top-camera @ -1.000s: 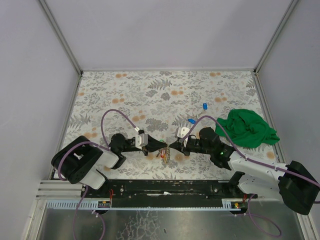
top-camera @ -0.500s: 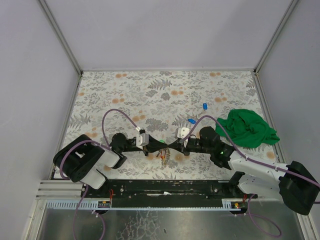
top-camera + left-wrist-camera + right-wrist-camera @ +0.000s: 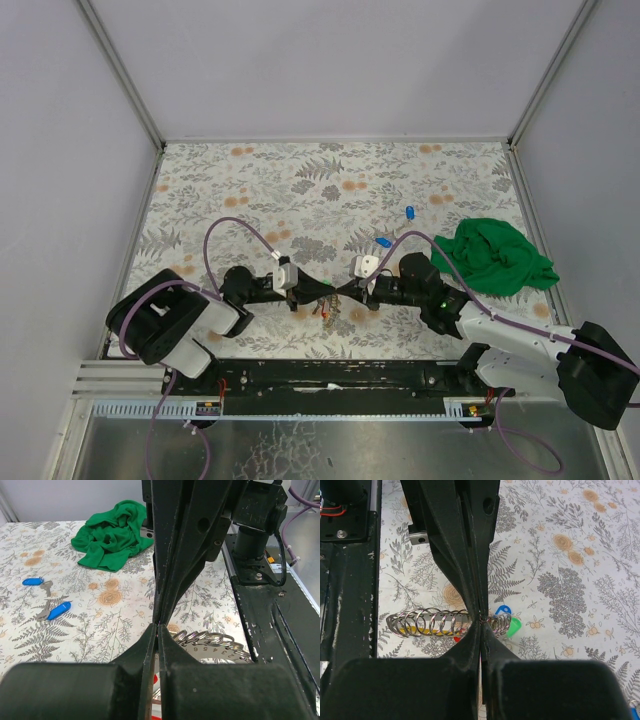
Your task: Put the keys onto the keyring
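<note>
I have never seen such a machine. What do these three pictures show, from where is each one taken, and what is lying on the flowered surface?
These are two robot arms fixed at the near edge of a table. The wide picture looks down from above. The other two come from a small camera on each wrist, so the dark shapes filling them are that arm's own fingers. The left pincer and the right pincer are both shut, with their tips meeting at the keyring, a bunch of metal loops with coloured tags. Whether they pinch it I cannot tell. A blue-tagged key and a second one lie loose farther back. A crumpled green cloth lies at the right.
</note>
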